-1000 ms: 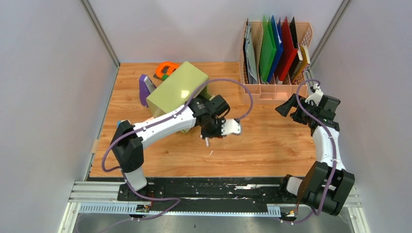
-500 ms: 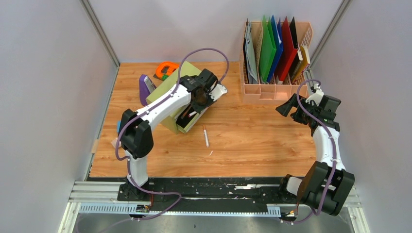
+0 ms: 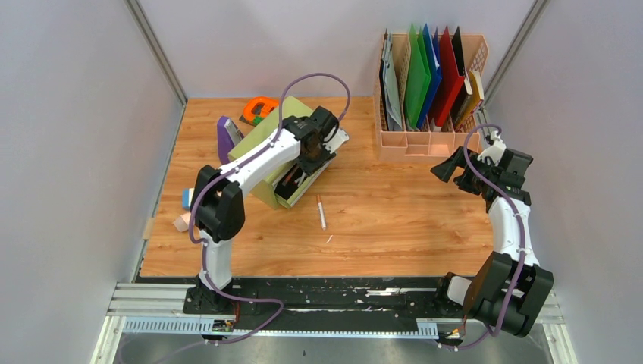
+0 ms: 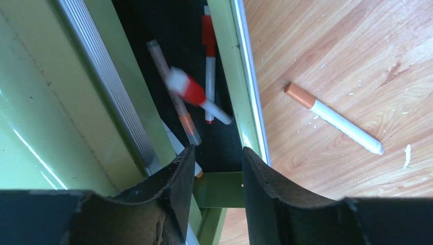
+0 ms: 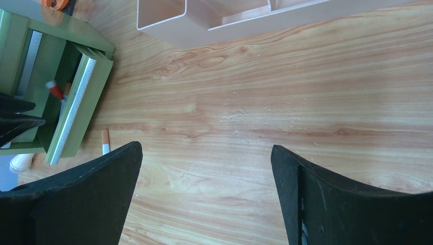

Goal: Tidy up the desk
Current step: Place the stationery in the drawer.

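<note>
Left gripper [image 4: 218, 158]: fingers [image 4: 176, 189] stood apart with a clear gap, nothing between them. They hung over the near end of the open drawer [image 4: 227, 51], with its green front edge showing below the gap.

Drawer contents, left wrist view: one red-capped marker [image 4: 191, 92], blurred and just released and still falling into the drawer. A second red-and-white marker [image 4: 209, 76] lay along the drawer wall.

On the wood just beside the drawer lay an orange-capped white marker [image 4: 332, 118], apart from the drawer and touched by neither gripper.

The drawer belonged to the olive-green chest [image 3: 261, 144], which sat tilted at the far left of the desk [image 3: 394, 220]. The left arm reached across the chest's top.

Right gripper [image 5: 207, 148]: fingers [image 5: 102, 189] spread wide and holding nothing. It hovered over bare wood at the right side, near the peach file rack [image 5: 204, 30] but not touching it.

Desk: orange-brown plank top filling the cell, with the black and silver rail [image 3: 341, 299] along its near edge where both arm bases were bolted.

The rack stood at the far right corner holding upright coloured folders [image 3: 417, 72].

Behind the chest were a purple object [image 3: 226, 136] and an orange one [image 3: 260, 106]. I could not tell what either was.

Two small blocks, blue [image 3: 187, 198] and pink [image 3: 180, 222], sat near the left edge.
</note>
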Robot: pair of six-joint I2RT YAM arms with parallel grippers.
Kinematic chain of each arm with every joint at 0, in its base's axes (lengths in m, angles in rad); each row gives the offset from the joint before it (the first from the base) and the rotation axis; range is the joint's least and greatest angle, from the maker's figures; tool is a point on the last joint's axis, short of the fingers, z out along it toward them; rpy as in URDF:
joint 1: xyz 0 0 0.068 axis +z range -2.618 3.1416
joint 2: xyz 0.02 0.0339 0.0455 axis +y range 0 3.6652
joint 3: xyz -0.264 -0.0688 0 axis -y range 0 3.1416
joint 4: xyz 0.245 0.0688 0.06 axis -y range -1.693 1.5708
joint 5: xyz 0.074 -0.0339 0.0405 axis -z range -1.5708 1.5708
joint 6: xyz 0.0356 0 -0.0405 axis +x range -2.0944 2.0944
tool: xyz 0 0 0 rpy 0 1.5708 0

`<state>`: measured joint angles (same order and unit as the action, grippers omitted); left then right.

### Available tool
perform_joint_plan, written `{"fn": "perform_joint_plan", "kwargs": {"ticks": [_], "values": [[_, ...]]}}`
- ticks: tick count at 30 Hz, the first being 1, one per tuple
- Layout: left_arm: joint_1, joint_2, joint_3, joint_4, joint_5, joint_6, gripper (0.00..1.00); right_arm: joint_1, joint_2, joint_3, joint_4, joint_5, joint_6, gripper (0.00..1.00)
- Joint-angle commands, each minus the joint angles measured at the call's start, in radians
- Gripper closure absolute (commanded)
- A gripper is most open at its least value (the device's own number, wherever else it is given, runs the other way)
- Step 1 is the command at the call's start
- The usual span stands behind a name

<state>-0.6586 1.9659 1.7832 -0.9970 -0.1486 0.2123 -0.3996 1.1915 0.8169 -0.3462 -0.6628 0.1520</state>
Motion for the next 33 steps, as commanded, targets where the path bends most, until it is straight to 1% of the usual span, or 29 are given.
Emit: {"fn": "perform_joint_plan", "kwargs": {"ticks": [1, 2, 5, 8, 11, 13, 18, 19, 21, 26, 30, 33], "values": [[0.000, -0.008, 0.033, 0.021, 0.006, -0.026, 0.52, -0.008, -0.014, 0.002, 0.029, -0.021, 0.002, 0.00], [0.000, -0.018, 0.033, 0.024, 0.013, -0.028, 0.52, -0.008, -0.013, 0.002, 0.029, -0.021, 0.001, 0.00], [-0.002, -0.055, 0.016, 0.033, 0.112, -0.005, 0.51, -0.008, -0.012, 0.002, 0.029, -0.021, 0.001, 0.00], [-0.017, -0.109, -0.012, 0.039, 0.192, 0.060, 0.48, -0.008, -0.009, 0.002, 0.029, -0.022, 0.001, 0.00], [-0.048, -0.169, -0.084, 0.054, 0.262, 0.133, 0.47, -0.008, -0.007, 0.002, 0.028, -0.022, 0.002, 0.00], [-0.088, -0.207, -0.146, 0.074, 0.290, 0.203, 0.46, -0.008, -0.006, 0.002, 0.028, -0.022, 0.001, 0.00], [-0.221, -0.247, -0.284, 0.091, 0.250, 0.409, 0.44, -0.008, -0.006, 0.002, 0.029, -0.020, 0.001, 0.00], [-0.233, -0.249, -0.297, 0.096, 0.244, 0.458, 0.41, -0.007, -0.006, 0.002, 0.028, -0.020, 0.001, 0.00], [-0.266, -0.251, -0.331, 0.119, 0.227, 0.510, 0.37, -0.007, -0.006, 0.002, 0.028, -0.020, 0.001, 0.00], [-0.271, -0.240, -0.398, 0.183, 0.219, 0.633, 0.29, -0.009, -0.007, 0.001, 0.029, -0.019, 0.001, 0.00], [-0.271, -0.221, -0.442, 0.234, 0.202, 0.760, 0.28, -0.009, -0.009, 0.002, 0.029, -0.018, 0.002, 0.00], [-0.271, -0.196, -0.457, 0.244, 0.180, 0.811, 0.28, -0.011, -0.010, 0.002, 0.028, -0.019, 0.000, 0.00]]}}
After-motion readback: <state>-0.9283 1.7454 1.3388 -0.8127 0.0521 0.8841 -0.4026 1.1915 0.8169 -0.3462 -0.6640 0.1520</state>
